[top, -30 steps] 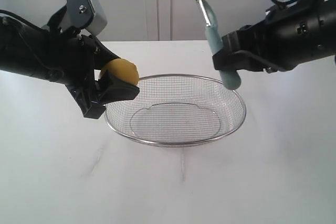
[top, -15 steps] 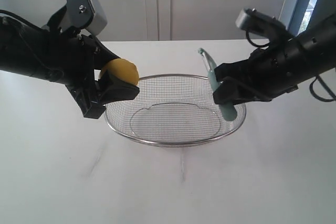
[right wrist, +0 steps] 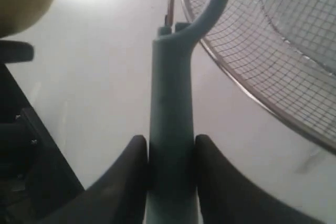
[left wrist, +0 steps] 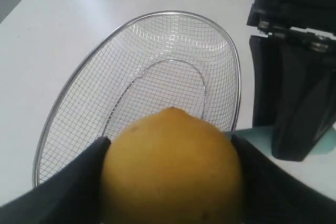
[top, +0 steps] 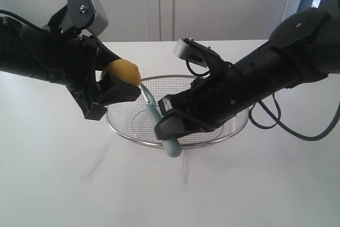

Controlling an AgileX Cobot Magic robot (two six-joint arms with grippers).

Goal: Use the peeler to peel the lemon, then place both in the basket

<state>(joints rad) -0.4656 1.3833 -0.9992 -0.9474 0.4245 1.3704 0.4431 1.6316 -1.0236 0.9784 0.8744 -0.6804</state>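
White tabletop and plain pale walls frame the scene. Lemon sits clamped between the jaws of the left gripper, held in the air just over the left rim of the basket; in the left wrist view its skin looks whole and yellow. Just right of it stands the peeler, head pointing up toward the lemon's lower right side; whether the blade touches the skin I cannot tell. The right gripper is closed tight on the teal handle, reaching across the basket from the right, and the handle's butt hangs past the near rim. The basket rests on the table with nothing in it. By my judgement the peeling step is in hand, at its very start: tool brought to fruit, no strip cut. The next move calls for laying the blade flat against the skin and drawing it along the curve with light, even pressure, while the left grip holds firm so the lemon neither turns nor slips.
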